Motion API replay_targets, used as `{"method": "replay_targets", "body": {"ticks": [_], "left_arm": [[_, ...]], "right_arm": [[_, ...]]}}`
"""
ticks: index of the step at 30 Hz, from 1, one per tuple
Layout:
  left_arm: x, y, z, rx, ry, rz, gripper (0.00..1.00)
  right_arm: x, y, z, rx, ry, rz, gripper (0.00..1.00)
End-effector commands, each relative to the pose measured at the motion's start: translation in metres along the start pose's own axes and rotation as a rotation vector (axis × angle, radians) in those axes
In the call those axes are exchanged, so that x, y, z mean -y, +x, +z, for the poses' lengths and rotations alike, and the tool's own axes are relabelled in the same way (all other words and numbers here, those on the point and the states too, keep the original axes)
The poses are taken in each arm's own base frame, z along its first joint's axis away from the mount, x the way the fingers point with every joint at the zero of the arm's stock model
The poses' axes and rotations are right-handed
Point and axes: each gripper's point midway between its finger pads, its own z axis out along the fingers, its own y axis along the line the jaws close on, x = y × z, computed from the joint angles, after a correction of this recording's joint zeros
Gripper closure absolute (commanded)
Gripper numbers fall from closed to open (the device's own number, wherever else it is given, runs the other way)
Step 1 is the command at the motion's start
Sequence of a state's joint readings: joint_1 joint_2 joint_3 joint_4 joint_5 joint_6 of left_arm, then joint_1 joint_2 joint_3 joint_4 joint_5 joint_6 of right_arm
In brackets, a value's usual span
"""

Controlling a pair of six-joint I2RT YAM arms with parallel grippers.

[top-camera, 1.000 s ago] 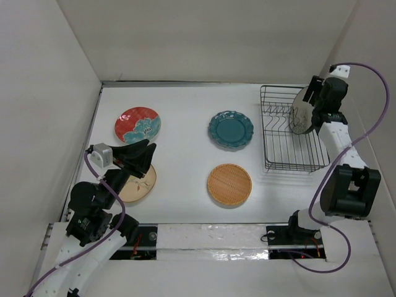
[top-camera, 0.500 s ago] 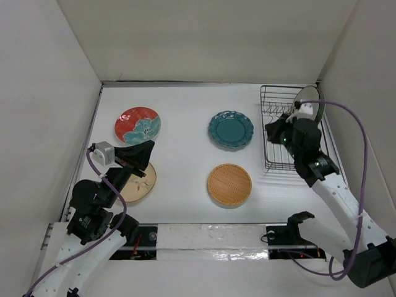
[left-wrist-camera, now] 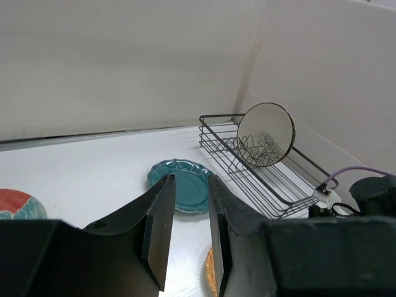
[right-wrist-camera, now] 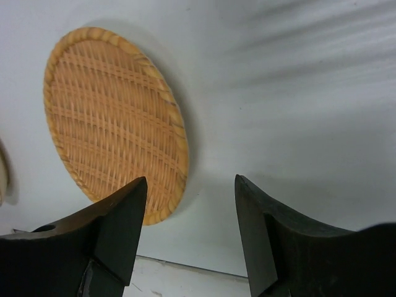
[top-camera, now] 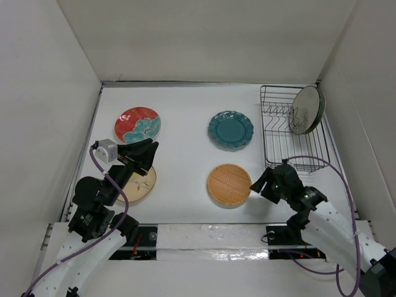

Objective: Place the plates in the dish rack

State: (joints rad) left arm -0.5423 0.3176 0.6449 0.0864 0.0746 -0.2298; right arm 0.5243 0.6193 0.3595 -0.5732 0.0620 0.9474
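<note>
Right gripper (right-wrist-camera: 190,185), jaws apart, empty, just off rim of orange woven-look plate (right-wrist-camera: 111,117)

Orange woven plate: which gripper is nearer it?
Right. The right gripper is just right of the orange woven plate; the left gripper is far left, near the tan plate.

the white counter (top-camera: 185,105) is carrying four plates lying flat: the red-and-teal plate (top-camera: 137,124) and tan plate (top-camera: 147,180) at left, the scalloped teal plate (top-camera: 231,130) and orange woven plate (top-camera: 229,184) mid-counter. the black dish rack (top-camera: 291,148) is sitting at right.
</note>
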Motion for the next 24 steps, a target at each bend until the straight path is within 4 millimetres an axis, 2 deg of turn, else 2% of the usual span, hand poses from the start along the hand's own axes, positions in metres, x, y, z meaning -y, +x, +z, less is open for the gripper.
{"method": "replay_targets", "body": {"ticks": [1, 5, 6, 7, 9, 12, 16, 19, 20, 23, 24], "left_arm": [[0.003, -0.005, 0.005, 0.024, 0.017, 0.0, 0.75], [0.002, -0.004, 0.005, 0.024, 0.013, -0.001, 0.74], [0.003, -0.004, 0.005, 0.025, 0.015, 0.0, 0.74], [0.003, -0.003, 0.006, 0.021, 0.016, -0.001, 0.74], [0.003, -0.003, 0.006, 0.02, 0.015, -0.001, 0.74], [0.003, -0.005, 0.004, 0.03, 0.015, 0.0, 0.74], [0.003, -0.004, 0.005, 0.026, 0.017, 0.0, 0.74], [0.003, -0.005, 0.004, 0.028, 0.016, 0.0, 0.74], [0.003, -0.005, 0.004, 0.028, 0.015, -0.002, 0.74], [0.003, -0.005, 0.004, 0.027, 0.018, 0.0, 0.74], [0.003, -0.005, 0.004, 0.029, 0.018, 0.0, 0.73]], "right_arm": [[-0.01, 0.005, 0.012, -0.02, -0.017, 0.073, 0.36], [-0.016, 0.014, 0.028, -0.054, -0.03, 0.066, 0.41], [-0.023, 0.011, 0.031, -0.04, -0.054, 0.074, 0.42], [-0.017, 0.015, 0.036, -0.051, -0.035, 0.081, 0.42], [-0.022, 0.017, 0.042, -0.049, -0.062, 0.106, 0.47], [-0.017, 0.024, 0.048, -0.052, -0.059, 0.143, 0.52], [-0.013, 0.021, 0.054, -0.021, -0.046, 0.174, 0.61], [-0.009, 0.024, 0.054, -0.026, -0.016, 0.17, 0.77], [-0.01, 0.025, 0.052, -0.025, -0.012, 0.168, 0.89], [-0.014, 0.023, 0.038, -0.004, 0.001, 0.135, 1.0], [-0.014, 0.023, 0.028, -0.003, 0.004, 0.117, 1.0]]}}
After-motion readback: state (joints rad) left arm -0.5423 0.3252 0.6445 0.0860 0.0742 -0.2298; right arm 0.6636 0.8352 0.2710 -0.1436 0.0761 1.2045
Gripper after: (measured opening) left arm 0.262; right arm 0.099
